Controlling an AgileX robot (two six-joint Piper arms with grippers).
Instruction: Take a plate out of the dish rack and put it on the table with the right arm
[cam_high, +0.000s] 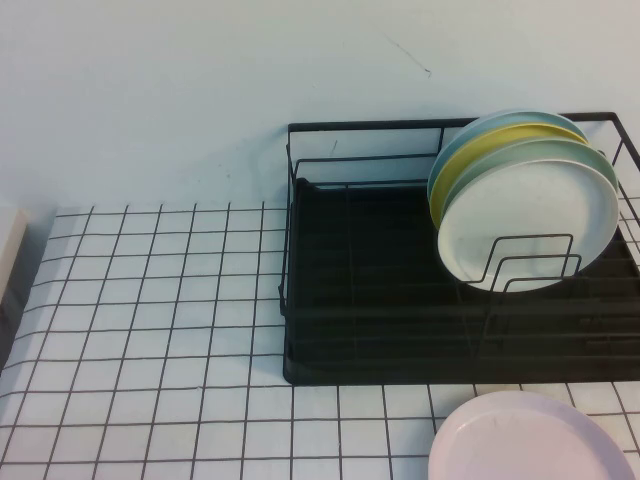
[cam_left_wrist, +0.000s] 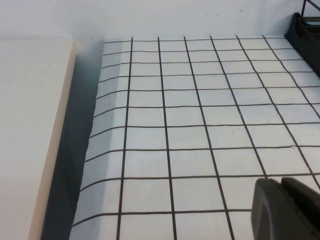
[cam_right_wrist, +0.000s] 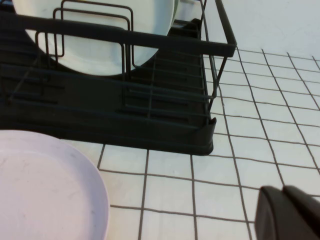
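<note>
The plate (cam_high: 530, 215), all white, stands upright at the front of a stack in the right end of the black wire dish rack (cam_high: 400, 330). It also shows in the right wrist view (cam_right_wrist: 90, 57), behind the rack's wire loops. Neither gripper shows in the high view. My right gripper (cam_right_wrist: 282, 190) is shut and empty, low over the gridded table (cam_right_wrist: 260, 125), in front of the rack's corner (cam_right_wrist: 205, 145). My left gripper (cam_left_wrist: 281, 182) is shut and empty over the table (cam_left_wrist: 200, 110), far left of the rack.
A mint-green plate, a yellow plate (cam_high: 500, 140) and a pale blue-green plate (cam_high: 490, 122) stand behind the task plate. A pale pink plate (cam_high: 530, 440) lies flat on the table in front of the rack, also in the right wrist view (cam_right_wrist: 40, 190). A cream ledge (cam_left_wrist: 30, 125) borders the table's left edge.
</note>
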